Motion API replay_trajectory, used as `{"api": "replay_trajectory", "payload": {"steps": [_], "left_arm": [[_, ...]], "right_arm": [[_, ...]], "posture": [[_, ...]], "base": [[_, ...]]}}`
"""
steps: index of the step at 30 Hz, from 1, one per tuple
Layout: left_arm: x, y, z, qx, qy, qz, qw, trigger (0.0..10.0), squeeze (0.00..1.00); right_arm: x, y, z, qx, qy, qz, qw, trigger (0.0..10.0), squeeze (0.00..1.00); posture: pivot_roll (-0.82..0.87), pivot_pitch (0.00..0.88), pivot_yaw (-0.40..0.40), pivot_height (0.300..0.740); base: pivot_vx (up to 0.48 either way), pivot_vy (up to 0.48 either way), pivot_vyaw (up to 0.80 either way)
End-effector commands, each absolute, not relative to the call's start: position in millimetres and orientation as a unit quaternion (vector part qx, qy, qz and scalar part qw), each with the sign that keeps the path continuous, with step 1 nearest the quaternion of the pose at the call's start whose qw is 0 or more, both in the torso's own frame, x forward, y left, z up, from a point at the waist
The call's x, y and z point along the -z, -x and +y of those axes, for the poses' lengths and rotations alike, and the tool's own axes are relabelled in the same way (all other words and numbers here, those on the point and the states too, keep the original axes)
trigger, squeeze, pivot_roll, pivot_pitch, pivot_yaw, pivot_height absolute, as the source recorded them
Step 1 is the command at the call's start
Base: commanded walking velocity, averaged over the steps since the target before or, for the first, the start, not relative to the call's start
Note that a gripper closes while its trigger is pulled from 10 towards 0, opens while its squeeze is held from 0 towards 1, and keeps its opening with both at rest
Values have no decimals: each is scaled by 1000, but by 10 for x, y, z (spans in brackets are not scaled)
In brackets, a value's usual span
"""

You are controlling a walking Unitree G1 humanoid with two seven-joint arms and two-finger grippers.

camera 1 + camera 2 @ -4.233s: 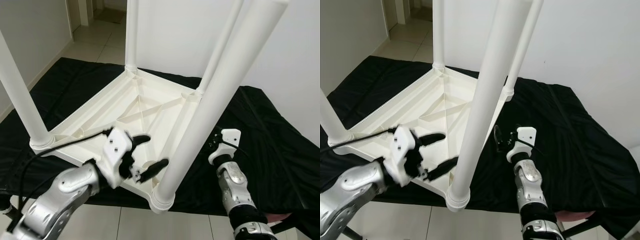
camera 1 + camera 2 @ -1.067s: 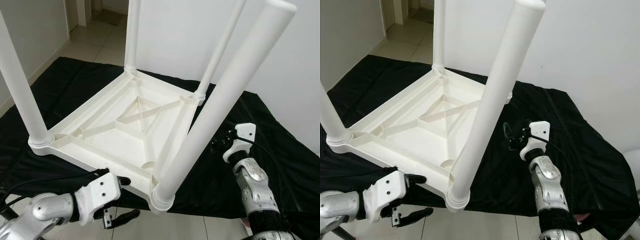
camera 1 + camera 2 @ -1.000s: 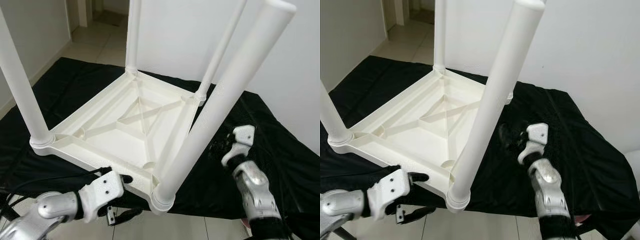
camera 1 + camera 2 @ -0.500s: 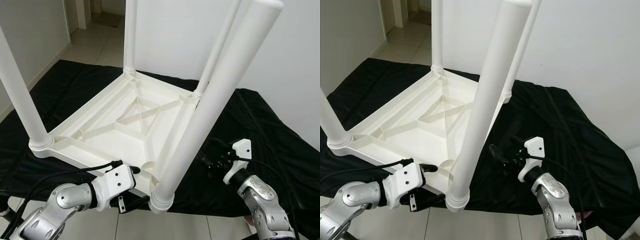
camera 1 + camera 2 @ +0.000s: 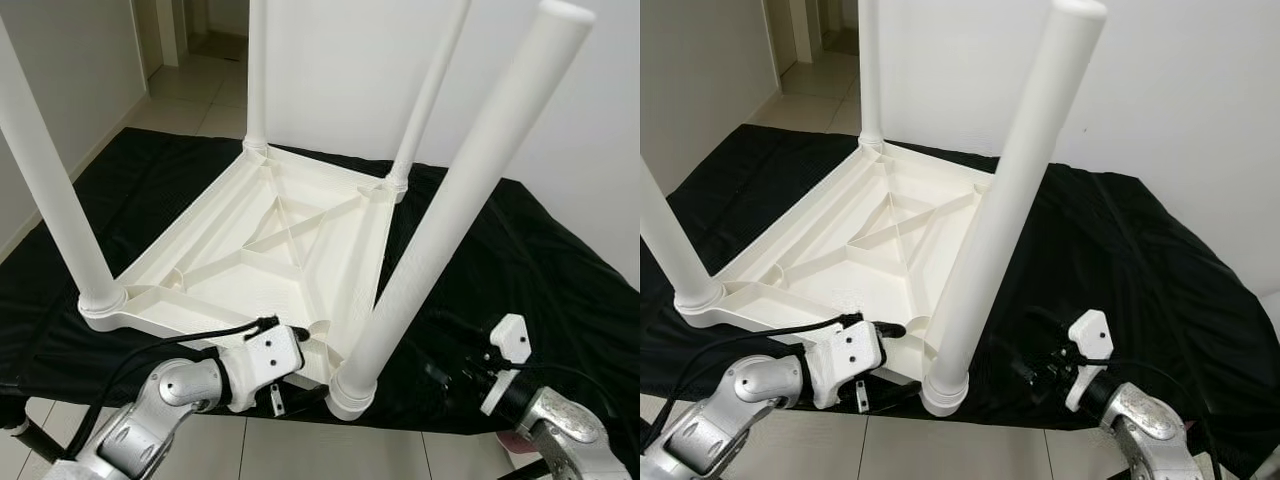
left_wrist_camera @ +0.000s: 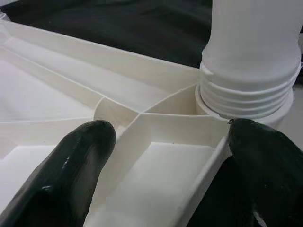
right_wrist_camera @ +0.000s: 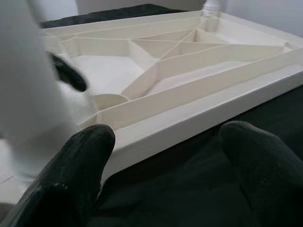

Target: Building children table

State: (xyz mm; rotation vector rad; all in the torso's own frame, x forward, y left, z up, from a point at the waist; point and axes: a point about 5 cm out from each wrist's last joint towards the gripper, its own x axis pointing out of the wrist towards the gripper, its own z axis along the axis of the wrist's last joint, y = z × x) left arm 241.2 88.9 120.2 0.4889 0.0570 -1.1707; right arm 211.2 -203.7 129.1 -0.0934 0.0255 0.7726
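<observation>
A white plastic children's table (image 5: 250, 215) lies upside down on a black cloth, its four legs pointing up. The nearest leg (image 5: 455, 215) stands screwed into the near right corner socket (image 6: 246, 94). My left gripper (image 5: 293, 365) is at the near rim beside that socket. It is open and straddles the rim (image 6: 208, 165), with one finger (image 6: 71, 165) inside the ribbed underside and the other outside. My right gripper (image 5: 1028, 365) hovers low over the cloth to the right of that corner. It is open and points at the table's side rim (image 7: 199, 109).
The black cloth (image 5: 520, 250) drapes over a low platform and spreads wide to the right of the table. Tiled floor (image 5: 300, 455) lies just before the near edge. A white wall (image 5: 340, 70) rises behind, with a doorway (image 5: 200, 30) at the back left.
My left gripper has come down and closed in on the rim by the corner leg. My right gripper has moved nearer. The camera has shifted.
</observation>
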Motion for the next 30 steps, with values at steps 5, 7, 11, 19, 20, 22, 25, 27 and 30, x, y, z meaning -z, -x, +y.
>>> {"api": "replay_trajectory", "payload": {"steps": [5,7,11,19,20,22,25,27,30], "left_arm": [[-1265,-2566,841,494,-231,-3,838,10000,0],[-1271,-2651,800,485,-240,-12,841,10000,0],[-1293,-2724,722,479,-240,-25,844,10000,0],[-1332,-2822,637,464,-235,-38,853,10000,0],[-1334,-2830,629,464,-234,-40,854,10000,0],[-1335,-2835,625,463,-234,-40,854,10000,0],[-1396,-2848,636,453,-229,-50,860,10000,0],[-1432,-2835,650,449,-227,-59,862,10000,0],[-1493,-2813,700,446,-207,-64,868,10000,0]], "right_arm": [[-1329,-2015,-2126,-397,46,30,916,10000,0],[-1310,-1951,-2138,-421,42,51,905,10000,0],[-1315,-1879,-2132,-451,45,66,889,10000,0],[-1321,-1923,-1985,-484,39,64,872,10000,0],[-1321,-1930,-1966,-488,37,64,870,10000,0],[-1321,-1934,-1955,-491,35,64,868,10000,0],[-1278,-2011,-1814,-509,24,62,858,10000,0],[-1261,-2033,-1773,-514,22,61,855,10000,0],[-1229,-2065,-1697,-528,11,61,847,10000,0]], "posture": [[-73,0,-74,740],[-84,0,-70,740],[-93,0,-68,740],[-91,0,-66,740],[-91,0,-66,740],[-91,0,-66,740],[-71,0,-71,740],[-64,0,-74,740],[-45,0,-84,740]], "base": [[0,0,0],[0,0,0],[0,0,0],[0,0,0],[0,0,0],[0,0,0],[0,0,0],[0,0,0],[0,0,0]]}}
